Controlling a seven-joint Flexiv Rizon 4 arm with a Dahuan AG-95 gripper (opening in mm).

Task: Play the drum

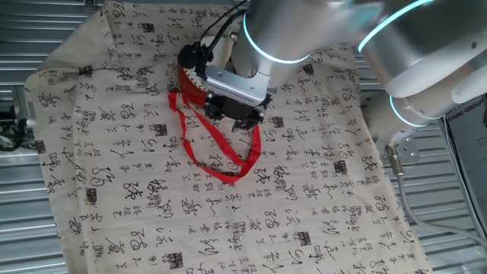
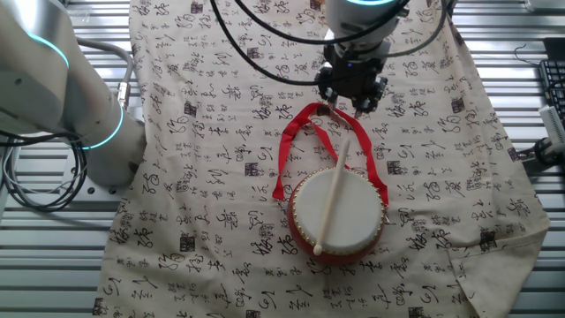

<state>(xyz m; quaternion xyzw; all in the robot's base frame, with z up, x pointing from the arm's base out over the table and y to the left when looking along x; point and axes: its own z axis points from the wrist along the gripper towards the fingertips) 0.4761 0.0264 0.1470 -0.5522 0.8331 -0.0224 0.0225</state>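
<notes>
The drum (image 2: pixel 353 208), with a red side wall and a cream head, sits on the printed cloth (image 2: pixel 203 177). Its red ribbon strap (image 2: pixel 284 152) loops from the drum toward my gripper. My gripper (image 2: pixel 351 104) hangs above the far side of the drum and is partly open, not holding the pale wooden drumstick (image 2: pixel 333 201). The stick slants down across the drum head, its tip near the front rim. In the one fixed view my gripper (image 1: pixel 237 118) hides most of the drum; only a piece of its red wall (image 1: pixel 188 82) and the ribbon (image 1: pixel 221 164) show.
The cloth with black calligraphy covers a slatted metal table (image 2: pixel 53 256). The arm's base (image 2: pixel 93 124) and cables stand at the left in the other fixed view. A keyboard edge (image 2: pixel 553 84) sits at the right. Black cables (image 2: pixel 265 40) hang above the cloth.
</notes>
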